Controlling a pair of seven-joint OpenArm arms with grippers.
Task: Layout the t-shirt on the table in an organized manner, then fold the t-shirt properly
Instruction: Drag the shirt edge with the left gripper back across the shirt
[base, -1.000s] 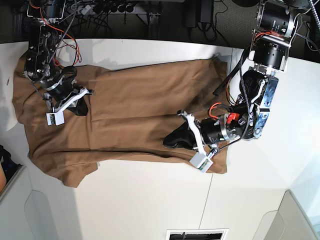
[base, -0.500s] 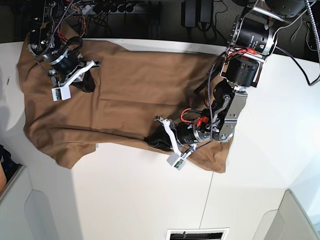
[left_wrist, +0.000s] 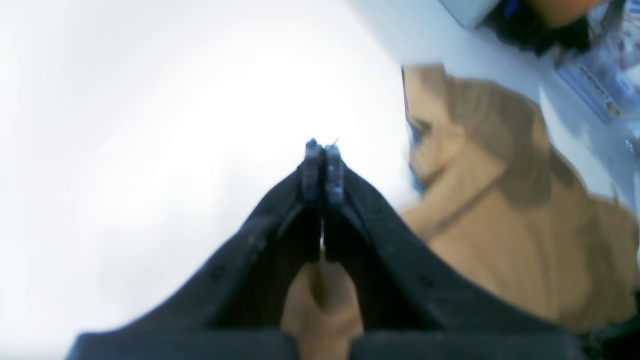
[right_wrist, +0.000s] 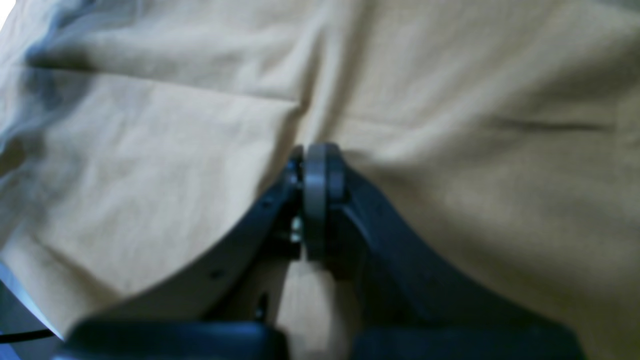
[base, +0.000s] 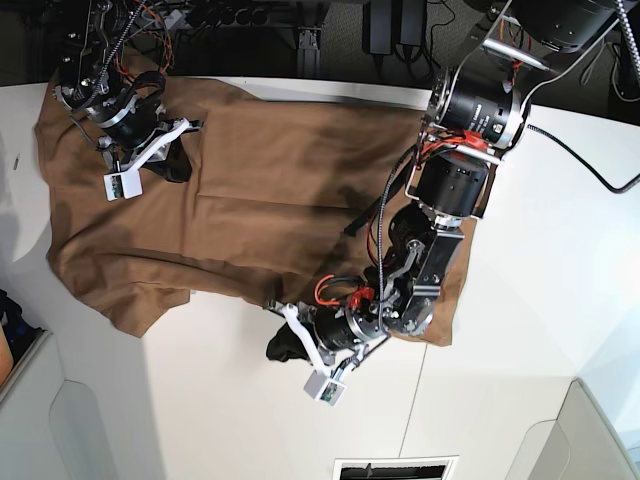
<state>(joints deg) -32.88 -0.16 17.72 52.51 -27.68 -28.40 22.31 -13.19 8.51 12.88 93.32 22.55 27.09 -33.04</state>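
The tan t-shirt (base: 260, 190) lies spread across the back half of the white table (base: 230, 400). My left gripper (base: 287, 345) is low over the table in front of the shirt's near edge. It is shut and empty, with no cloth between its black fingers (left_wrist: 312, 170). My right gripper (base: 172, 160) sits at the shirt's far left part. In the right wrist view that gripper (right_wrist: 315, 170) is shut and empty over the cloth (right_wrist: 150, 150). One sleeve (base: 140, 305) hangs out at the front left.
Cables and power strips (base: 250, 20) lie beyond the table's far edge. A thin seam (base: 415, 410) runs through the tabletop at the front right. A slotted vent (base: 395, 468) sits at the front edge. The left arm's body (base: 450, 180) reaches over the shirt's right side.
My left gripper has moved toward the table's front and leftward. My right gripper rose toward the back a second ago and has since stayed put.
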